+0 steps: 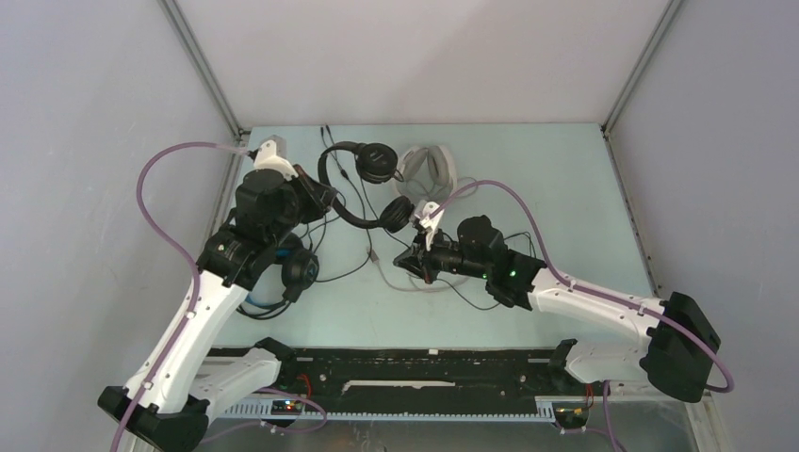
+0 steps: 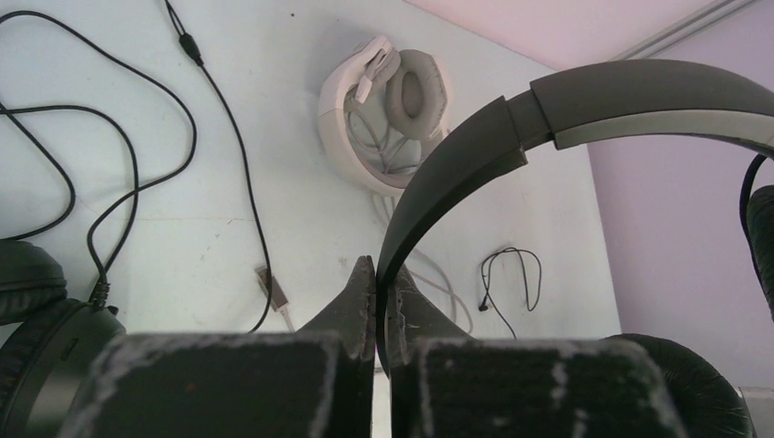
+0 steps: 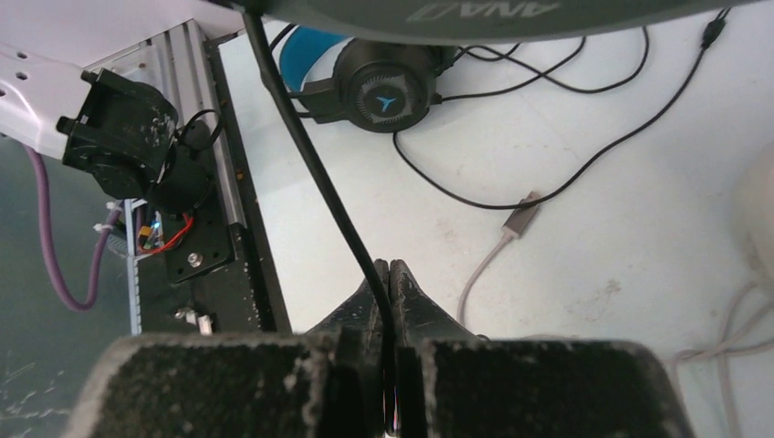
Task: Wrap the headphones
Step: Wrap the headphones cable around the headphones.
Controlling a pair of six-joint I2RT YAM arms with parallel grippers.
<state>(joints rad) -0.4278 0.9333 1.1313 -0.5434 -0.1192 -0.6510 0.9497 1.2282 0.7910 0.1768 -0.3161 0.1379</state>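
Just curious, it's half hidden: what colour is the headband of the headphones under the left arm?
The headband is blue, clearest in the right wrist view.

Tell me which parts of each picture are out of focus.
Top external: even light, all sharp. Left wrist: the left end effector and the black headband it grips are soft, the white headphones sharp. Right wrist: the right end effector, shut on a black cable, is blurred.
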